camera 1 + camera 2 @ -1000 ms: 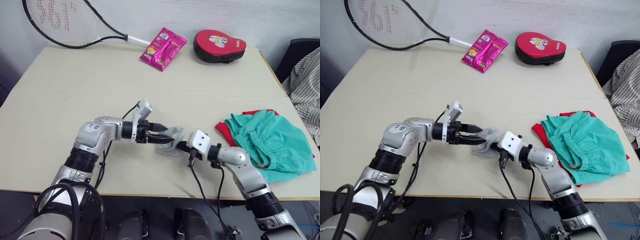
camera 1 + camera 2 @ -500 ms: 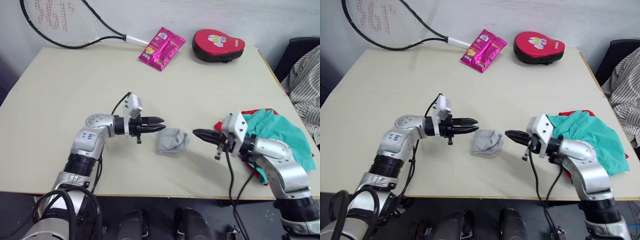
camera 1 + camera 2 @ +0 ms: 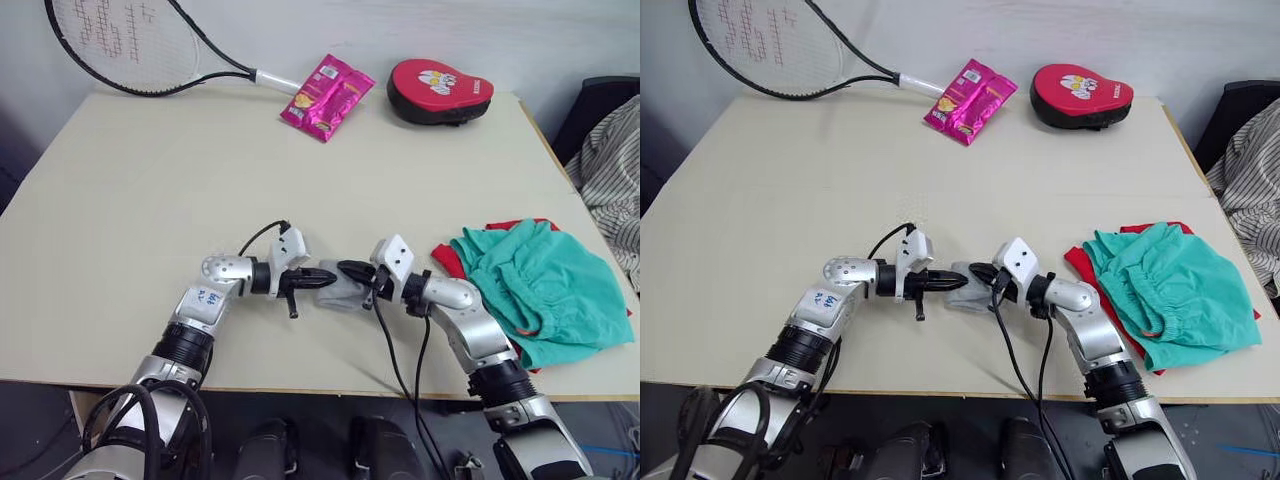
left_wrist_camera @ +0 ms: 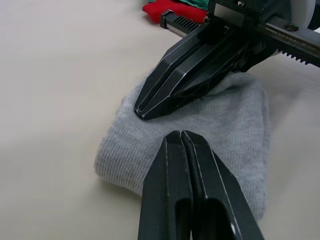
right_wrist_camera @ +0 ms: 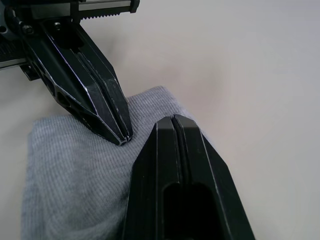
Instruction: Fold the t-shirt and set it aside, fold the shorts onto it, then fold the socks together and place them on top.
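Observation:
The grey socks (image 3: 343, 294) lie as one small bundle on the table (image 3: 150, 200), near its front edge. My left gripper (image 3: 328, 275) is shut, its tips resting on the bundle's left side. My right gripper (image 3: 346, 267) is shut too and comes in from the right, so the two tips nearly touch over the socks (image 4: 235, 130). No cloth sits between either pair of fingers. The teal shorts (image 3: 530, 285) lie bunched at the right on the red t-shirt (image 3: 447, 262), of which only an edge shows.
A tennis racket (image 3: 130, 45), a pink snack packet (image 3: 325, 96) and a red pad (image 3: 440, 90) lie along the table's far edge. Striped cloth (image 3: 610, 170) hangs just past the right edge.
The left gripper, open a second ago, has shut. Half a second ago both grippers stood apart from the socks; now both have come back in and meet over the bundle.

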`<state>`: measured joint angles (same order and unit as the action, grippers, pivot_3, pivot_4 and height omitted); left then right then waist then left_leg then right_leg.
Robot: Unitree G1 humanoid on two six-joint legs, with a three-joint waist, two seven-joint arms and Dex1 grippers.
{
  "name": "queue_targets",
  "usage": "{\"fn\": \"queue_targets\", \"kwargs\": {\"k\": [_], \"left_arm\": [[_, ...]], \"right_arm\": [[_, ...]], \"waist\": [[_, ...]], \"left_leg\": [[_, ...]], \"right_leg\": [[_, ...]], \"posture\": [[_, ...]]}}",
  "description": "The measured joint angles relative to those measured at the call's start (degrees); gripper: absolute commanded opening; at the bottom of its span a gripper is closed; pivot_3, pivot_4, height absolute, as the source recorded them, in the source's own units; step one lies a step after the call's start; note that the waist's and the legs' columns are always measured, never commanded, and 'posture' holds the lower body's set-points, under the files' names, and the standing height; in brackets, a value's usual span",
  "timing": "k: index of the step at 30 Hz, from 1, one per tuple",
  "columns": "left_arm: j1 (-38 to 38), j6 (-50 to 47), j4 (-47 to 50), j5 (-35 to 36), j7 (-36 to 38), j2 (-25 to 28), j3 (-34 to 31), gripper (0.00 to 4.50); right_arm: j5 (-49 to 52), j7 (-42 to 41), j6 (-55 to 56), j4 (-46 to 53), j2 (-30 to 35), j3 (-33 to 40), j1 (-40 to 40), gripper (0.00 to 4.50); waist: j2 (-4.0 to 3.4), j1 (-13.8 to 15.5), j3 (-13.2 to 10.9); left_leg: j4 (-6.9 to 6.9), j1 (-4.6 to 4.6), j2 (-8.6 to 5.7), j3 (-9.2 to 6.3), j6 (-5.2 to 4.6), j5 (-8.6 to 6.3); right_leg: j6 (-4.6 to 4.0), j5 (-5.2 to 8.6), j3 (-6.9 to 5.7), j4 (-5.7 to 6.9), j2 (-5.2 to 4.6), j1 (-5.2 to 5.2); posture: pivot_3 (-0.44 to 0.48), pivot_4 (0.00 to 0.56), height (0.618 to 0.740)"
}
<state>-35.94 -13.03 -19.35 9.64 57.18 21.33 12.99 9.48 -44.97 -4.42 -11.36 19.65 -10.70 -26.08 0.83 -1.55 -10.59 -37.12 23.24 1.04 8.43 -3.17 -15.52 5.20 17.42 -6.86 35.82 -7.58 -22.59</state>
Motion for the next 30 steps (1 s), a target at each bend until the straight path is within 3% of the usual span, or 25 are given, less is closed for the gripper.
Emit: {"fn": "queue_targets", "kwargs": {"k": [7,10,14,18,21,24,30], "left_arm": [[1.6,0.9,0.5,0.0,-0.9,-0.2,-0.9,0.04],[1.9,2.1,0.1,0.1,-1.6,-0.8,-1.7,0.0],[2.3,3.9,-0.6,0.1,-1.3,-0.6,-1.9,0.0],[2.3,5.2,-1.3,0.0,-0.5,-0.1,-2.1,0.0],[2.2,6.1,-1.7,-0.3,-0.1,-0.1,-2.1,0.0],[2.0,6.8,-1.8,-0.9,-0.1,-0.2,-1.9,0.0],[2.0,6.7,-1.8,-1.1,-0.1,-0.3,-1.7,0.0]], "right_arm": [[4.7,-2.0,0.0,3.6,3.0,5.5,5.3,0.0],[12.9,-4.0,-9.9,12.5,6.4,8.5,8.3,0.49],[27.1,-3.4,-31.8,22.0,14.3,14.7,9.6,1.78],[42.3,3.9,-60.2,20.8,18.6,22.7,8.3,3.07],[48.5,11.0,-74.9,15.8,14.4,27.2,4.6,4.08],[52.5,19.4,-84.2,10.9,4.3,33.0,-0.3,4.08],[56.0,33.0,-87.7,6.6,-5.7,36.7,-3.8,4.08]], "waist": [[0.0,0.4,0.0],[-0.02,0.3,0.0],[-0.02,0.3,0.0],[-0.02,0.3,0.0],[-0.03,0.0,0.0],[-0.07,0.1,0.0],[-0.1,0.1,0.0]], "left_leg": [[0.0,-0.02,-0.01,-0.06,0.01,-0.01],[0.01,-0.01,0.01,-0.08,0.0,-0.03],[0.03,-0.01,0.03,-0.14,0.2,-0.25],[0.06,0.0,0.04,-0.16,0.19,-0.26],[0.06,0.0,0.06,-0.15,0.19,-0.25],[0.07,0.04,0.05,-0.11,0.05,-0.15],[0.07,0.13,-0.03,-0.06,-0.06,-0.19]], "right_leg": [[0.0,0.0,0.0,-0.05,-0.09,0.03],[0.0,0.0,0.02,-0.06,-0.11,0.0],[-0.01,0.0,0.0,-0.15,-0.17,0.01],[-0.04,0.01,-0.02,-0.2,-0.19,0.01],[-0.05,0.01,-0.03,-0.2,-0.18,0.0],[-0.05,0.01,-0.02,-0.16,-0.17,-0.05],[-0.02,0.0,0.0,-0.19,-0.21,-0.09]], "posture": [[0.0,0.15,0.74],[0.0,0.15,0.74],[0.0,0.15,0.74],[0.0,0.15,0.74],[0.0,0.15,0.74],[0.0,0.15,0.74],[0.0,0.15,0.74]]}}
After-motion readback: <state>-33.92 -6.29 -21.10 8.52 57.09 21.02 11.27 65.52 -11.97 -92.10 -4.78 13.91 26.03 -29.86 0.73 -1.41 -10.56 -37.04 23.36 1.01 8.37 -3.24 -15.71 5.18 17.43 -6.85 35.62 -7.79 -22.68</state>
